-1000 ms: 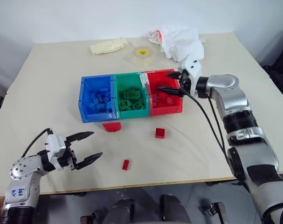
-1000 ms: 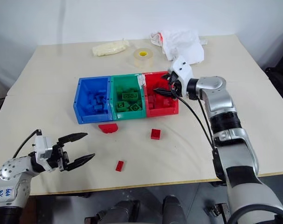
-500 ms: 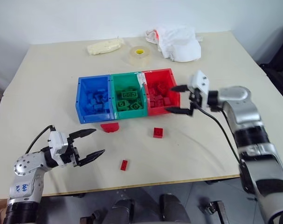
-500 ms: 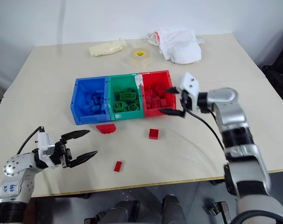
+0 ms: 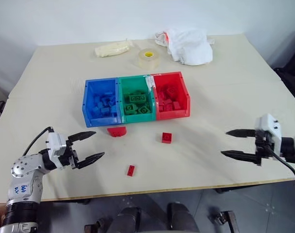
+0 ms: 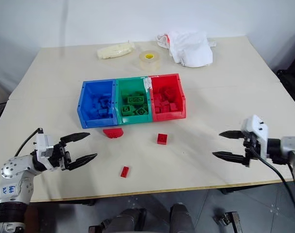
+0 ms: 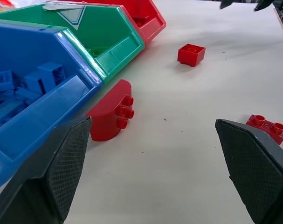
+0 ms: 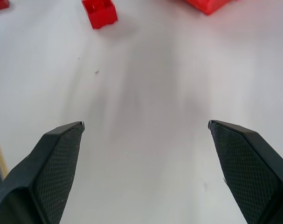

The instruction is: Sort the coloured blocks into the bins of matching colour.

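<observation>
Red blocks still loose on the table (image 5: 50,77) number three: a half-round block (image 5: 117,131) just in front of the blue bin (image 5: 99,106), a square block (image 5: 167,138) in front of the red bin (image 5: 172,102), and a narrow block (image 5: 130,170) nearest the table's front edge. The left gripper (image 5: 87,146), fingers spread wide and holding nothing, points level toward the half-round and narrow blocks and looks the nearer arm for both. The right gripper (image 5: 236,143), equally wide and empty, hangs well apart, with the square block off to its left.

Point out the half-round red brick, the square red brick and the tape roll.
half-round red brick (image 5: 117,131), left eye view, its arched face.
square red brick (image 5: 167,138), left eye view, studded top.
tape roll (image 5: 148,58), left eye view, clear rim.
</observation>
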`<state>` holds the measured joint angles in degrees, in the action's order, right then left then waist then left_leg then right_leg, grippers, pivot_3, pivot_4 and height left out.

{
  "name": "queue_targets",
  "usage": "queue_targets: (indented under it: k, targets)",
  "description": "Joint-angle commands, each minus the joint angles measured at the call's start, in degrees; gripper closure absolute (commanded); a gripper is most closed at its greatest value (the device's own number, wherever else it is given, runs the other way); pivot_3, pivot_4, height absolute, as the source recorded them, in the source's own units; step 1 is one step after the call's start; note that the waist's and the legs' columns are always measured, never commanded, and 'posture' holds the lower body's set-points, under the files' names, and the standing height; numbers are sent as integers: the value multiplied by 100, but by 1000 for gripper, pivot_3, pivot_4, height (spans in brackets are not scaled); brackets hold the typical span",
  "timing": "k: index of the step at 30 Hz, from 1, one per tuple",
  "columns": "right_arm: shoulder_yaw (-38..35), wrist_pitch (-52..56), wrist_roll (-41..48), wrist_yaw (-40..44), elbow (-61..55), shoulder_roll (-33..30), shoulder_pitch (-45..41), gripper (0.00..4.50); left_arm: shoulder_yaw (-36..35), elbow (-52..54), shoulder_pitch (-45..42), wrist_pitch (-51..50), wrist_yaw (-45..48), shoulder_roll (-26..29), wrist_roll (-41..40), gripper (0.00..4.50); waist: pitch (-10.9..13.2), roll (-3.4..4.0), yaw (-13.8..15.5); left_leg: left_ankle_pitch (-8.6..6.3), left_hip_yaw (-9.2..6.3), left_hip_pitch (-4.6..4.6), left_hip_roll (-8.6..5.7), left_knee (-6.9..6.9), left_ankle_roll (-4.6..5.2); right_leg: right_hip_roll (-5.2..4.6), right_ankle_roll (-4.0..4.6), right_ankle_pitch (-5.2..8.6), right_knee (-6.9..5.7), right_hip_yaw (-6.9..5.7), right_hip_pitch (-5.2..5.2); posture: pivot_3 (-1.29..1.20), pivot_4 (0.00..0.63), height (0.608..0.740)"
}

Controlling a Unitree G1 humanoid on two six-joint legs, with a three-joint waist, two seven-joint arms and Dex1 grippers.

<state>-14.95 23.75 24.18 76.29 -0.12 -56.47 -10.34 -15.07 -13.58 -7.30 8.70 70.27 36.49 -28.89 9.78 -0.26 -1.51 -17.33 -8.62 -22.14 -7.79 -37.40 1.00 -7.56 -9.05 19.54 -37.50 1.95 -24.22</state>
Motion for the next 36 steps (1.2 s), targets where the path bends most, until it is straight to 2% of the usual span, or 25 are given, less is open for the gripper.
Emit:
queue_targets:
  k: [1, 7, 10, 15, 24, 27, 34, 36]
  targets:
    - [39, 29, 129, -29, -289, -98, -214, 42, -107, 39, -26, 91, 58, 56, -48, 0, 0, 0, -7, 0, 0, 0, 4, 0, 0, 1, 2, -1, 0, 0, 0, 0, 150, 740]
    - [969, 98, 26, -67, -628, 264, -888, 42, -173, 243, 110, 71, 148, 28, -199, 0, 0, 0, 7, -1, -3, -1, 3, 1, 0, -1, 2, -1, 3, -3, 0, 0, 150, 740]
    - [1629, -22, -261, -171, -496, 678, -1449, 42, -238, 388, 256, 67, 217, 27, -297, 0, 0, -1, -1, -1, -5, -2, 3, 2, 0, -2, 2, -1, 5, -5, 0, 0, 150, 740]
    - [2428, -335, -777, -298, 293, 1465, -2318, 42, -339, 702, 547, 69, 149, -30, -372, 0, 0, -2, -5, -1, -5, -2, 4, 1, -1, -2, 2, -1, 2, -5, -3, 0, 150, 740]
    - [3166, -1236, -1642, -402, 2065, 2436, -3125, 42, -418, 1268, 1114, 43, -181, -190, -347, 0, -1, -3, -11, -1, -12, -2, 1, 1, -1, 1, 3, -2, 0, -11, -3, 0, 150, 740]
    - [3142, -1434, -1642, -288, 2222, 2548, -3189, 652, -442, 1394, 1233, 26, -268, -209, -365, 0, -1, -3, -11, -1, -11, -2, 2, 3, -2, 1, 3, -2, -4, -10, -8, 0, 150, 740]
    - [2904, -1355, -1456, -326, 1823, 2582, -3198, 3018, -377, 1477, 1278, 26, -376, -231, -353, 0, -2, -5, -11, -1, -12, -2, 2, 2, -2, 2, 3, -2, -6, -10, -8, 0, 150, 740]
    - [2796, -1248, -1360, -348, 1571, 2553, -3180, 3034, -357, 1443, 1224, 22, -383, -225, -343, 0, -2, -5, -10, -1, -12, -3, 2, 2, -2, 2, 3, -2, -6, -10, -9, 0, 150, 740]
